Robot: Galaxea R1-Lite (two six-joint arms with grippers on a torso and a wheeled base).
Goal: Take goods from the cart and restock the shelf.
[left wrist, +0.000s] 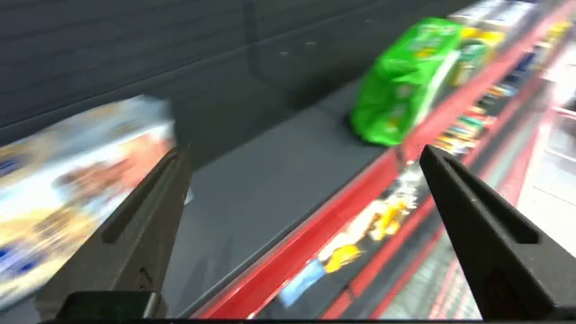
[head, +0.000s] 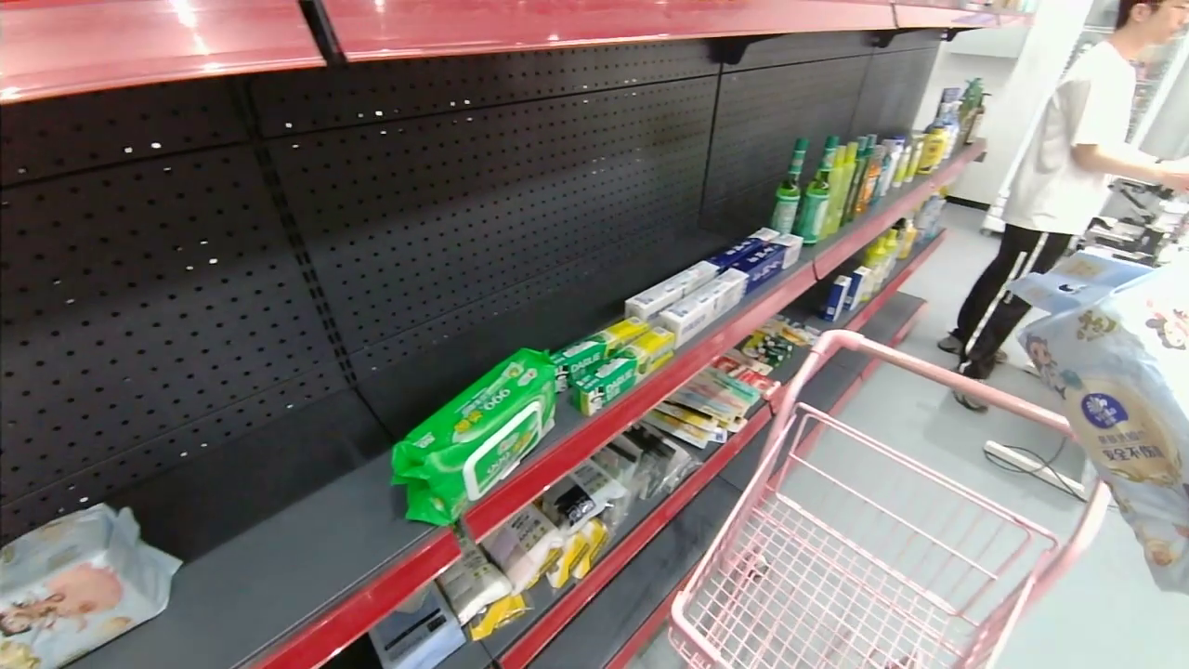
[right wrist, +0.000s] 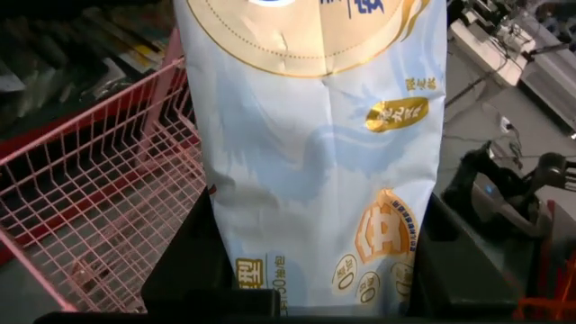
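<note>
Restocking, carry step | my right claw (right wrist: 324, 265) grips the pale blue pack (head: 1129, 409), held just beside the pink cart (head: 929, 372) | my left claw (left wrist: 301, 225) gapes empty before the shelf | next, I judge: swing pack across the cart onto bare shelf (head: 307, 557).

You had the shelf (head: 279, 567) running along your left, with the cart (head: 929, 372) standing before it on your right. On the shelf board, one wipes pack (head: 74, 585) lay at the near left end, and a second pack (head: 474, 437) sat farther along at the front edge, well apart from the first. Beyond that came a row of boxes (head: 608, 362), then bottles (head: 817, 195) toward the far end. Your left gripper (left wrist: 304, 157) hung facing the bare board between the two packs. Your right gripper (right wrist: 324, 256) clasped a bag (head: 1124, 409) above the cart's right rim.
</note>
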